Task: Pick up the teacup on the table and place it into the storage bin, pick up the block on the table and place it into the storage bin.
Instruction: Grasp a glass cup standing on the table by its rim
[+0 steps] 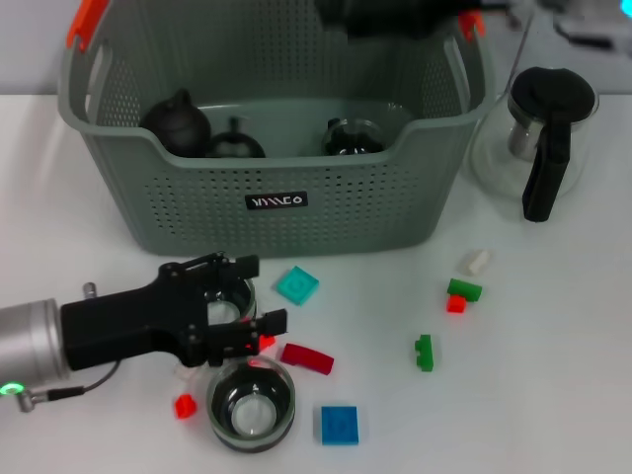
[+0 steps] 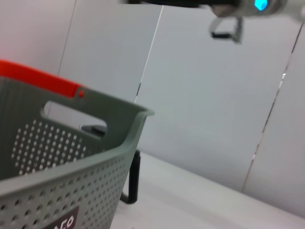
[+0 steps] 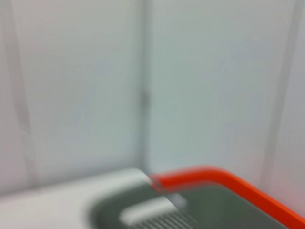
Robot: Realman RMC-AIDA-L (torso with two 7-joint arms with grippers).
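Observation:
My left gripper (image 1: 249, 294) reaches in low from the left, just in front of the storage bin (image 1: 276, 202), and is open above a clear glass teacup (image 1: 247, 299) that stands on the table. It does not grip the cup. A second glass teacup (image 1: 252, 405) stands closer to me. Blocks lie scattered on the table: teal (image 1: 296, 285), red (image 1: 307, 358), blue (image 1: 339, 425), green (image 1: 425, 352), and a green-and-red one (image 1: 462, 293). The bin's wall (image 2: 71, 191) fills the lower left of the left wrist view. My right gripper (image 1: 395, 15) hangs over the bin's far rim.
The bin holds dark teapots (image 1: 178, 123) and a glass piece (image 1: 354, 136). A glass teapot with a black handle (image 1: 543, 138) stands to the right of the bin. A white block (image 1: 476, 261) and a small red block (image 1: 184, 405) also lie on the table.

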